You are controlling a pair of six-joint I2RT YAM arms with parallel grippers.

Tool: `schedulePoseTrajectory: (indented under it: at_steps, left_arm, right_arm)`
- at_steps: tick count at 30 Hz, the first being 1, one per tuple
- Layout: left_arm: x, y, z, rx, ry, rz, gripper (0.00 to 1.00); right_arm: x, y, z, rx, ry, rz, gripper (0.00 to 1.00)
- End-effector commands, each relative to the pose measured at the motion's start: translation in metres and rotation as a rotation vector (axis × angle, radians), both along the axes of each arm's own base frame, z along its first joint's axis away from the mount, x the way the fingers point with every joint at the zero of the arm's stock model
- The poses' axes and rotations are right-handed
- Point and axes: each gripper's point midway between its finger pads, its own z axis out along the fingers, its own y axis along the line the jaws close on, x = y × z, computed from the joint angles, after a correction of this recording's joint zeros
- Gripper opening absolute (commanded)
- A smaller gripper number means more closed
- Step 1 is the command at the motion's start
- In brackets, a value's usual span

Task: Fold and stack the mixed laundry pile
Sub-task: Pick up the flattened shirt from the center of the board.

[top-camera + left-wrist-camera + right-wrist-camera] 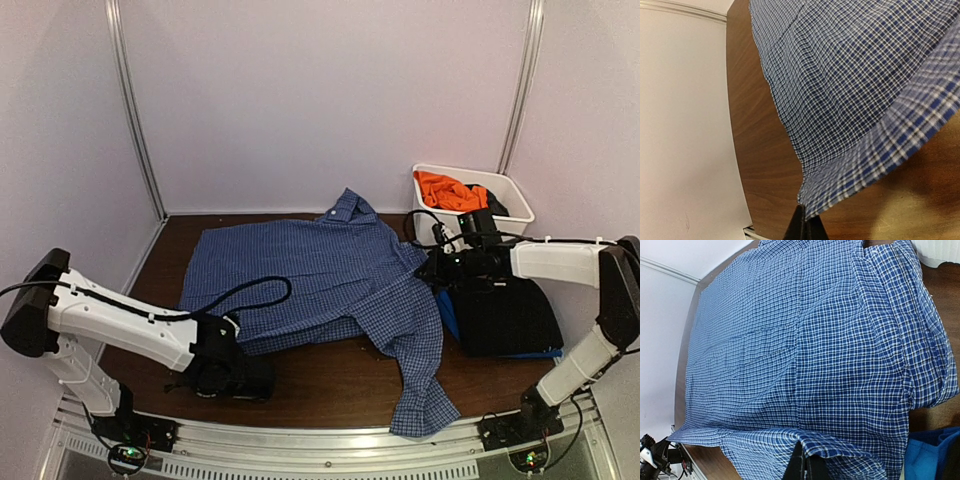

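so — shirt (850, 100) edge inside left pincer (805, 226)

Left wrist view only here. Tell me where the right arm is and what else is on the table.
Observer: The right fingers are shut on the right-side edge of the checked shirt.
Operator: Report what's beside the shirt.
Observer: To its right, a black piece lies on a blue piece.
Operator: Give me the far right corner.
Observer: A white tub sits there with an orange T-shirt in it.
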Motion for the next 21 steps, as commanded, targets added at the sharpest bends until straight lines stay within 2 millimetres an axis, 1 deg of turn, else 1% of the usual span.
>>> schedulePoseTrajectory:
  at_steps: [1, 4, 7, 10, 12, 14, 16, 18, 19, 21]
  left_arm:
    - [-0.003, 0.006, 0.01, -0.111, 0.02, 0.054, 0.0]
    - [-0.008, 0.008, 0.019, -0.218, 0.034, 0.092, 0.0]
    - [-0.006, 0.014, 0.025, -0.289, 0.049, 0.136, 0.0]
    - [0.003, 0.017, 0.026, -0.341, 0.07, 0.167, 0.0]
    - [0.012, 0.02, 0.026, -0.355, 0.074, 0.194, 0.0]
    - [0.02, 0.024, 0.024, -0.337, 0.088, 0.208, 0.0]
    - [0.027, 0.028, 0.022, -0.301, 0.1, 0.228, 0.0]
    - [0.035, 0.03, 0.022, -0.267, 0.101, 0.241, 0.0]
    - [0.039, 0.028, 0.022, -0.261, 0.1, 0.241, 0.0]
    - [0.047, 0.028, 0.02, -0.24, 0.108, 0.242, 0.0]
  right_arm:
    - [-0.015, 0.001, 0.02, 0.056, -0.025, 0.022, 0.0]
    - [-0.034, 0.002, 0.022, 0.094, -0.003, 0.033, 0.0]
    - [-0.054, -0.001, 0.021, 0.101, 0.015, 0.035, 0.0]
    - [-0.068, -0.004, 0.022, 0.106, 0.028, 0.031, 0.0]
    - [-0.072, -0.005, 0.023, 0.111, 0.029, 0.029, 0.0]
    - [-0.072, -0.006, 0.023, 0.104, 0.027, 0.022, 0.0]
    - [-0.066, -0.008, 0.023, 0.083, 0.017, 0.012, 0.0]
    - [-0.056, -0.008, 0.024, 0.068, 0.0, 0.003, 0.0]
    - [-0.052, -0.008, 0.02, 0.058, 0.005, 0.0, 0.0]
    - [-0.042, -0.006, 0.018, 0.046, -0.001, -0.006, 0.0]
